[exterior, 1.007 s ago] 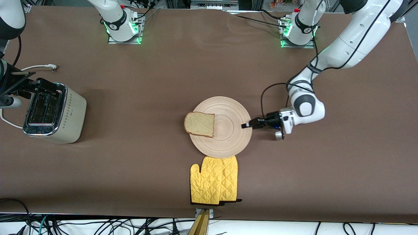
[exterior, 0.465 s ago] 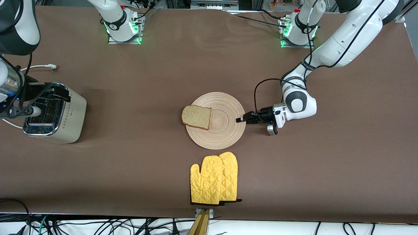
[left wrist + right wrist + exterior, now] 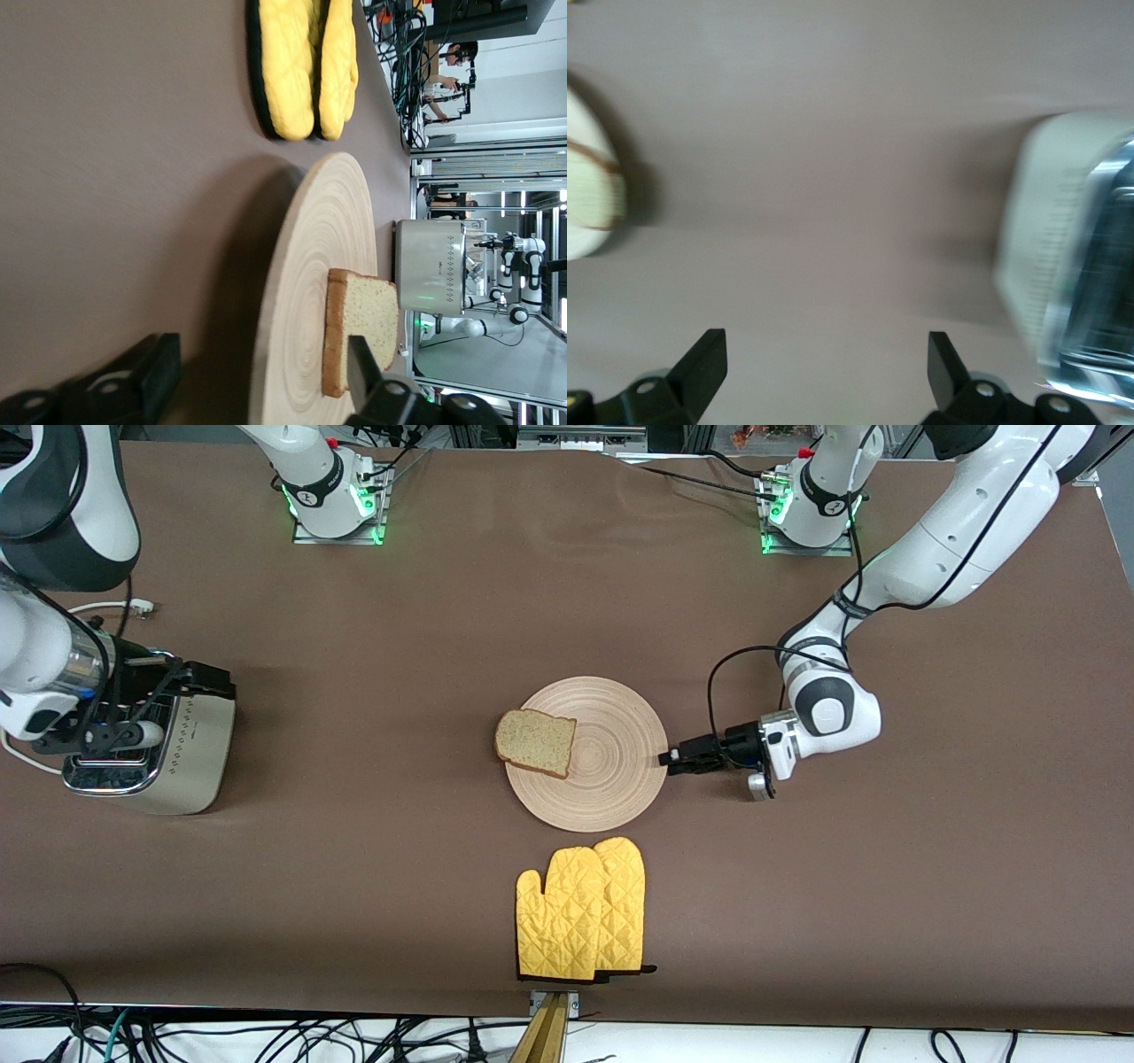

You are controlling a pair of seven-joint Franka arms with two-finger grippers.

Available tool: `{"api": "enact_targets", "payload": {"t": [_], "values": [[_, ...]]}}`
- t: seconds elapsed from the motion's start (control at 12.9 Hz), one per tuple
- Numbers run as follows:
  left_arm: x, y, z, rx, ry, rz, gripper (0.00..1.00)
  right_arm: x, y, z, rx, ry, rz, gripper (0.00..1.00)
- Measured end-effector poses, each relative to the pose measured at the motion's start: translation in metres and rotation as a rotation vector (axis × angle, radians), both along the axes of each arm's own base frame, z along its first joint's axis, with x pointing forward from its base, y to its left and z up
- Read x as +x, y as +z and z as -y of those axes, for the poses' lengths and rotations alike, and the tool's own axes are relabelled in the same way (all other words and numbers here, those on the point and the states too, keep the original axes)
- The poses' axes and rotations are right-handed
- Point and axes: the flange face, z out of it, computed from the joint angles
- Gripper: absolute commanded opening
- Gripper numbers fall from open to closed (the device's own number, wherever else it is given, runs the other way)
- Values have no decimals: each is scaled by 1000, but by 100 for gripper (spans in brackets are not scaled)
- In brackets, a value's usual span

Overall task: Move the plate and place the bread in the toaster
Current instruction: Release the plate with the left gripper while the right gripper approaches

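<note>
The light-wood plate (image 3: 611,775) lies mid-table. The bread (image 3: 535,742) lies flat on it and overhangs the rim toward the right arm's end. My left gripper (image 3: 666,759) is low at the plate's rim toward the left arm's end, open, holding nothing. In the left wrist view its fingers (image 3: 155,367) stand wide apart around the plate's edge (image 3: 306,266), with the bread (image 3: 363,323) and the toaster (image 3: 430,279) farther off. The toaster (image 3: 177,753) stands at the right arm's end. My right gripper (image 3: 213,682) is open and empty over the toaster's top edge, with the toaster (image 3: 1072,266) at the side of its view.
A yellow oven mitt (image 3: 580,908) lies nearer the front camera than the plate, close to the table's front edge; it also shows in the left wrist view (image 3: 301,62). The toaster's white cord (image 3: 106,608) trails toward the robot bases.
The plate with the bread slid away from the mitt, then stopped. My left gripper let go and drew back to the rim. My right gripper moved across the toaster toward the table's middle.
</note>
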Motion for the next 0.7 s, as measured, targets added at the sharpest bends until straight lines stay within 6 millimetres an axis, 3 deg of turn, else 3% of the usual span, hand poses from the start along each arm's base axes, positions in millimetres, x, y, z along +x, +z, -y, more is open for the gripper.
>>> {"api": "enact_targets", "payload": {"t": [0.39, 0.54, 0.7], "values": [[19, 9, -98, 102, -103, 39, 100, 20, -82, -21, 216, -185, -96, 100], [23, 13, -143, 138, -141, 38, 100, 22, -111, -42, 294, -238, -101, 100], [32, 21, -183, 200, -178, 35, 100, 20, -135, -82, 308, -247, -68, 100]]}}
